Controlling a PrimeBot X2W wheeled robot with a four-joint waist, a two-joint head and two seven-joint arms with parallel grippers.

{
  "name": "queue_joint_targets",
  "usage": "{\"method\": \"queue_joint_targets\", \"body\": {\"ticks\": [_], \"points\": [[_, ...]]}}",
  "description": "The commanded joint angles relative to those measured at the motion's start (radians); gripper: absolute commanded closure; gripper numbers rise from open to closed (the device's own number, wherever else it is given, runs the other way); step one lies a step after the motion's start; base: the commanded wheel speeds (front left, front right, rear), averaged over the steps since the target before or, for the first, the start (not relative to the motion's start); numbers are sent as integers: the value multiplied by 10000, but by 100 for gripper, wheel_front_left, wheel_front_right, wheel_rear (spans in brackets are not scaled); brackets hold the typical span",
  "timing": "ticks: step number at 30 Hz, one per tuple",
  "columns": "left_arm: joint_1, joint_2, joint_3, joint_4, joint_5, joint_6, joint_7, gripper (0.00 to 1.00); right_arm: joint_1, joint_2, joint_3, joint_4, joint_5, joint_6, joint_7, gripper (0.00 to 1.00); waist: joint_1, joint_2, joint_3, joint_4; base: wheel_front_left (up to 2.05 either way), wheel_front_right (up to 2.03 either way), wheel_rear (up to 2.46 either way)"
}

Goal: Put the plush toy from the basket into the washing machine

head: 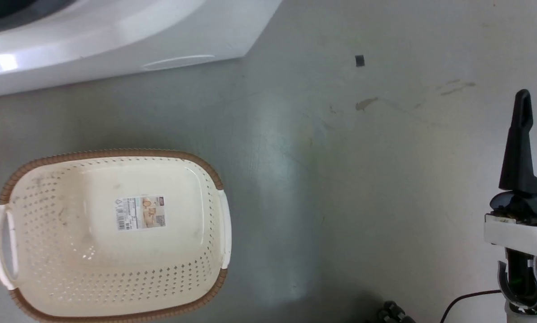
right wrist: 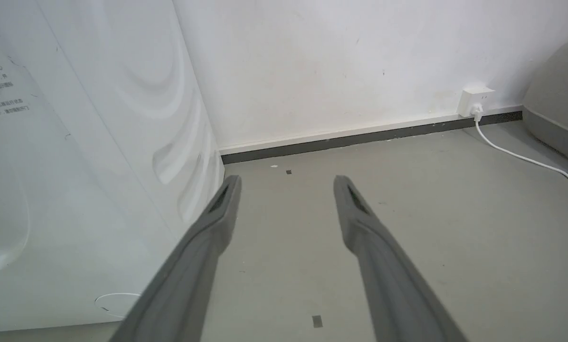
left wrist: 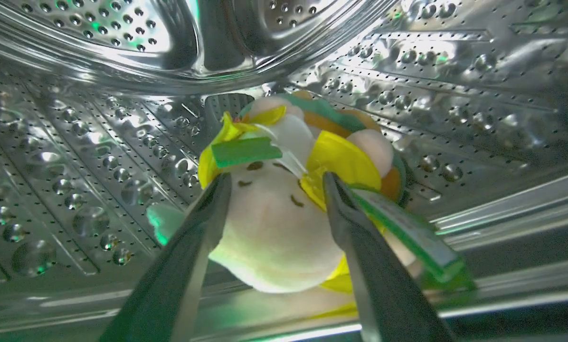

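Well, the plush toy [left wrist: 274,223] is inside the washing machine [head: 93,40], deep in the shiny perforated drum [left wrist: 99,142]. The left tool [left wrist: 275,187] has its two dark fingers [left wrist: 189,256] spread wide, one against each side of the toy's pale body. I cannot tell whether they are squeezing it or merely lying alongside. The toy's yellow piece and orange-and-green layers sit just past the fingertips, and its green tag [left wrist: 407,232] lies along the right-hand finger.

Out on the grey floor [head: 340,179], the basket [head: 116,154] stands near and to the left. It sits a little in front of the washer's white base, apart from it, with the sticker label [head: 140,213] showing on its cream bottom. The right tool [right wrist: 286,183] hangs over the floor on the near right, well apart from the basket. Its fingers are parted, with nothing between them. Beyond it, on the far wall, a white socket [right wrist: 474,100] feeds a white cable [right wrist: 526,159] running across the floor.
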Motion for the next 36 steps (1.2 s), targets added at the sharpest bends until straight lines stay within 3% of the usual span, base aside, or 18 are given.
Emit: {"method": "queue_joint_targets", "body": {"ticks": [1, 11, 20, 25, 31, 36], "points": [[225, -55, -25, 67, -67, -15, -132, 0, -169, -2, -36, 4, -86, -7, -44, 0, -1, 0, -218, 131, 0, 0, 0], [2296, -1009, -756, 676, -432, -115, -2762, 0, 447, -2, -424, 403, -857, -7, -44, 0, -1, 0, -2756, 1069, 0, 0, 0], [4481, -1792, -1191, 213, -1018, -129, -4646, 0, 1328, -2, -540, 461, -1207, -7, -44, 0, -1, 0, -4830, 1807, 0, 0, 0], [6263, -2228, -862, -1345, -1505, 3, -4850, 0, 1833, -2, -566, 549, -1237, -7, -44, 0, -1, 0, -5707, 2167, 0, 0, 0], [9291, -2679, -253, -4891, -1590, 784, -4859, 0, 2393, -2, -582, 644, -1167, -7, -44, 0, -1, 0, -6449, 2499, 0, 0, 0], [11680, -2743, 62, -6683, -1366, 1320, -4860, 0, 2767, -2, -427, 696, -1209, -7, -44, 0, -1, 0, -6919, 2574, 0, 0, 0]]}}
